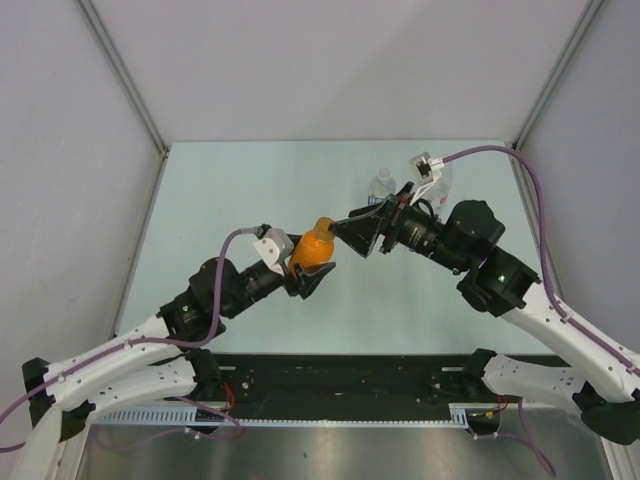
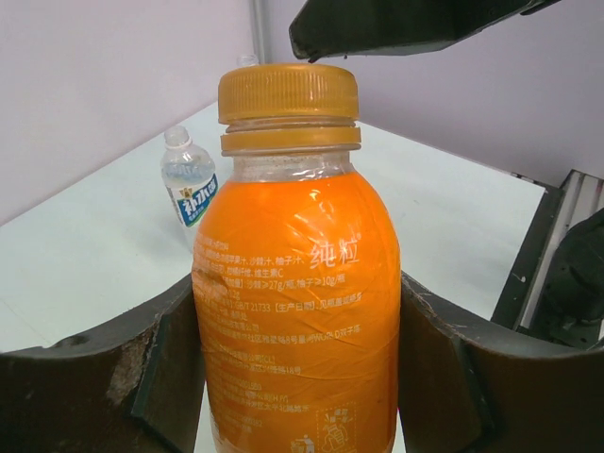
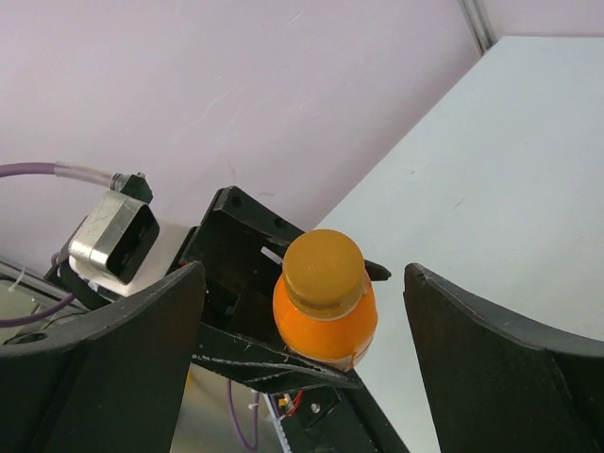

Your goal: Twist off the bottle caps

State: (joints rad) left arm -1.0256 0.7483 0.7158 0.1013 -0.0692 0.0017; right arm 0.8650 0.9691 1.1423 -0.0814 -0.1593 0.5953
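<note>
Visibly three: orange bottle, two clear bottles

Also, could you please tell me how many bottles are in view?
3: an orange bottle in the left hand, a clear blue-labelled bottle on the table; another is partly hidden behind the right arm.

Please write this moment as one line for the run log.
left gripper: shut on orange bottle | right gripper: open over orange cap | cap: on | blue-label bottle: capped, apart
</note>
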